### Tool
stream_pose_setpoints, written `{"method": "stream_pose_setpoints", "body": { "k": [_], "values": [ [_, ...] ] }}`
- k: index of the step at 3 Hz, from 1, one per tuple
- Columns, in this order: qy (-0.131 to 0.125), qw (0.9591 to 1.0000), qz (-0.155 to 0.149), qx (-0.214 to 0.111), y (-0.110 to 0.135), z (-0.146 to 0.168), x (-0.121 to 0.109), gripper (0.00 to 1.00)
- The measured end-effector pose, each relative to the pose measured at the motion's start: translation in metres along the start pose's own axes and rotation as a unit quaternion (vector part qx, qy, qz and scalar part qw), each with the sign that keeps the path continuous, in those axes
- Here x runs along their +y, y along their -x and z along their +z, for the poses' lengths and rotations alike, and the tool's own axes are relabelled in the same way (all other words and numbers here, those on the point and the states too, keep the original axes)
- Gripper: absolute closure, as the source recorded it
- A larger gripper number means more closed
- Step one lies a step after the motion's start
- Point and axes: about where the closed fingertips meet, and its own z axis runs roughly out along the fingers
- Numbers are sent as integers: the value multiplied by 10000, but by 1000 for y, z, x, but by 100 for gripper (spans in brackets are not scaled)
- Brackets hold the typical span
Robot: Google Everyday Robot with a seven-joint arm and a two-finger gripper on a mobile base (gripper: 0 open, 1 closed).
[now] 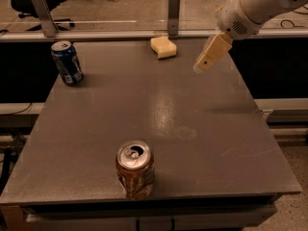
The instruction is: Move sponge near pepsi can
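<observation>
The pale yellow sponge (pixel 163 47) lies at the far edge of the grey table (pixel 202 129), near its middle. The blue pepsi can (pixel 67 62) stands upright at the far left of the table. My gripper (pixel 202 66) hangs above the table at the far right, to the right of the sponge and a short way from it, its tan fingers pointing down and to the left. It holds nothing.
An orange-brown can (pixel 135 169) with a silver top stands upright near the table's front edge. A metal rail with two posts (pixel 174 6) runs just behind the far edge. Office chairs stand on the floor beyond.
</observation>
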Motion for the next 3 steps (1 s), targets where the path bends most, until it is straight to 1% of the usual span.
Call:
{"method": "stream_pose_setpoints", "body": {
  "k": [1,2,3],
  "values": [
    [-64,9996,217,-190,6,16,-8,0],
    [-168,9966,567,-575,21,58,-28,0],
    [-186,9906,925,-988,39,107,-50,0]
  ]
}}
